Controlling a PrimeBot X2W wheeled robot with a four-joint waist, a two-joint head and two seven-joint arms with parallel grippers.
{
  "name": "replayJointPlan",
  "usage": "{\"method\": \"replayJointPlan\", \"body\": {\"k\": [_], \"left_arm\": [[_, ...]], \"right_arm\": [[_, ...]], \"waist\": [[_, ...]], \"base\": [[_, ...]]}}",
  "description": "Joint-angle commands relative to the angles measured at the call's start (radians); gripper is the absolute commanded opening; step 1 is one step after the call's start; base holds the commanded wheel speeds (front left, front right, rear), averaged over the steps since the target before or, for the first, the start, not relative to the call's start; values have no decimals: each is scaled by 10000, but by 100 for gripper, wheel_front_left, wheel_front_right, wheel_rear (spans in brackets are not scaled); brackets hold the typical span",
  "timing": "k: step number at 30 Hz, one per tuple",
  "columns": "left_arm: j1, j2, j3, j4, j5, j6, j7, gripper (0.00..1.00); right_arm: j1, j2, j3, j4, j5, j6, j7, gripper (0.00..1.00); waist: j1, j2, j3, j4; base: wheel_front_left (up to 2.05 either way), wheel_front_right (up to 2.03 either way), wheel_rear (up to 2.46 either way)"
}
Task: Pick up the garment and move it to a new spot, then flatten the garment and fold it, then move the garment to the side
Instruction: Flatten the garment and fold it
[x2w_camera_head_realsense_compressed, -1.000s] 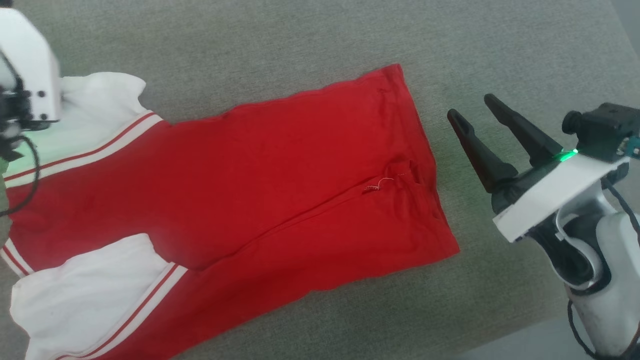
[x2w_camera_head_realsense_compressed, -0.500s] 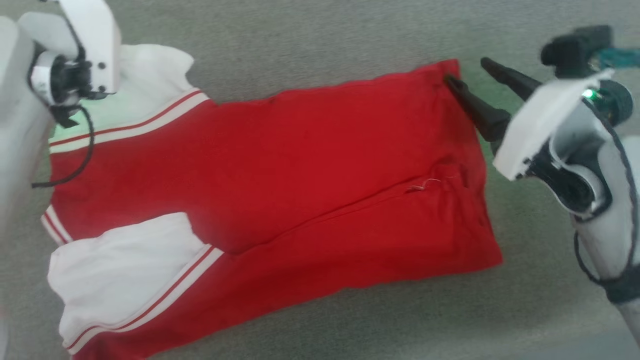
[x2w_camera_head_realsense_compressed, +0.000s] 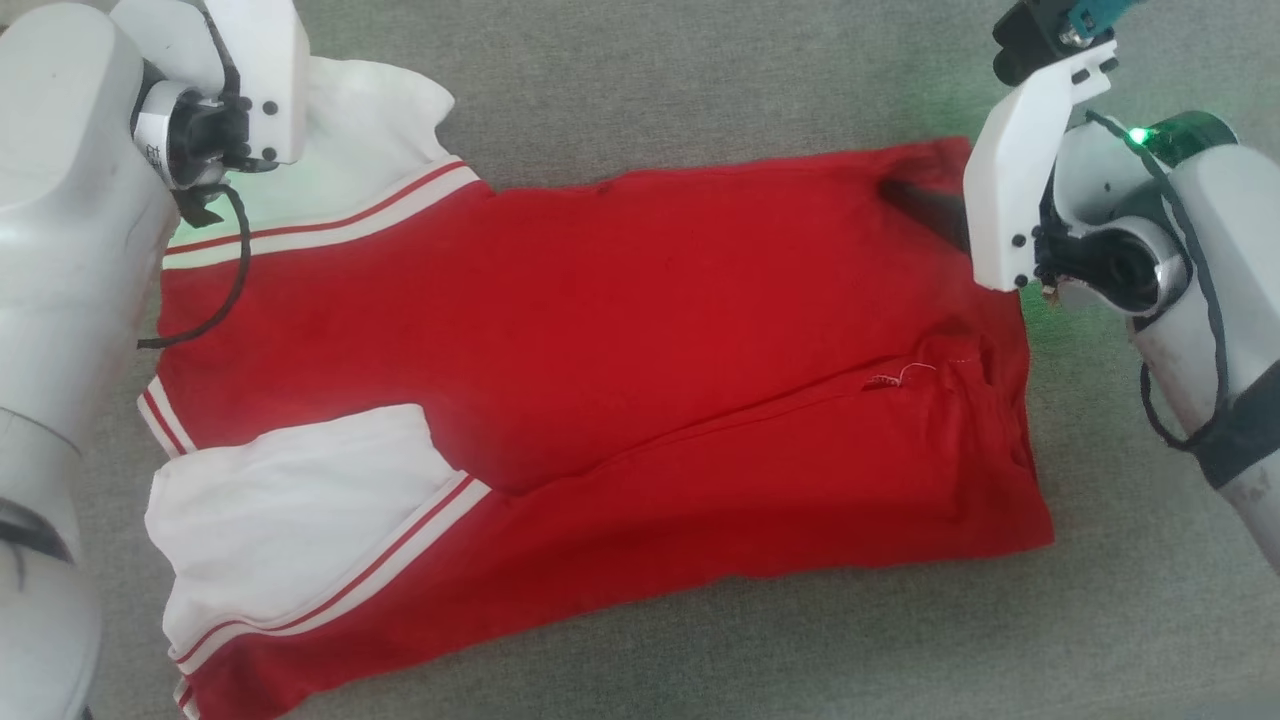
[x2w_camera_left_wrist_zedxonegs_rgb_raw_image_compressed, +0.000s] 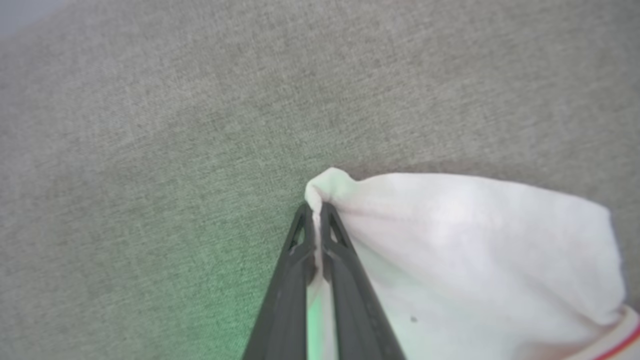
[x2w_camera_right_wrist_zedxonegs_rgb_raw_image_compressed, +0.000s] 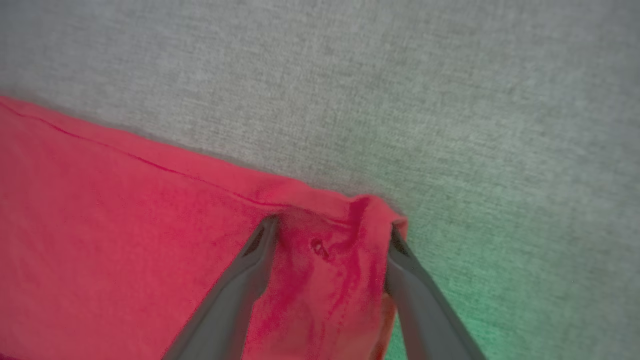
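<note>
Right end effector (x2w_camera_right_wrist_zedxonegs_rgb_raw_image_compressed: 332, 225) now astride garment's (x2w_camera_head_realsense_compressed: 620, 330) rightward hem (x2w_camera_right_wrist_zedxonegs_rgb_raw_image_compressed: 350, 210), wide; left end effector (x2w_camera_left_wrist_zedxonegs_rgb_raw_image_compressed: 314, 207) clamping sleeve (x2w_camera_left_wrist_zedxonegs_rgb_raw_image_compressed: 450, 250); length crosswise.

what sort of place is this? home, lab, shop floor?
Likely a garment-folding test station; the room itself can't be told. A grey woven surface holds one red shirt spread out, left gripper pinching its white sleeve, right gripper open at a hem corner.
</note>
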Motion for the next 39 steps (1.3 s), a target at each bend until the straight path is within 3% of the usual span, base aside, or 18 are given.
{"method": "replayJointPlan", "body": {"k": [1, 9, 17, 26, 32, 39], "left_arm": [[126, -111, -103, 193, 33, -109, -67, 0], [-157, -450, -85, 596, -92, -486, -386, 0], [-367, -743, -186, 584, -233, -829, 75, 0], [63, -498, -600, -460, -45, -936, 534, 0], [906, -13, -769, -2117, -113, -547, 872, 0], [2525, 1312, -960, -5801, -184, 846, 1823, 0]], "right_arm": [[773, 154, 543, 709, 85, -26, 575, 0], [265, -77, 760, 642, 314, -24, 265, 0], [490, -802, 709, -175, 653, -15, -348, 0], [1393, -1744, 151, -1441, 734, -17, -552, 0], [2404, -2174, -600, -2407, 634, -17, -310, 0], [4054, -2461, -1919, -3665, 383, -17, 278, 0]], "waist": [[0, -1, -14, 37], [0, -1, -278, 340], [0, -1, -1021, 800], [0, -1, -1931, 1350], [0, -1, -2459, 1671], [0, -1, -2844, 1986]], "base": [[0, 0, 0], [0, 0, 0], [0, 0, 0], [0, 0, 0], [0, 0, 0], [0, 0, 0]]}}
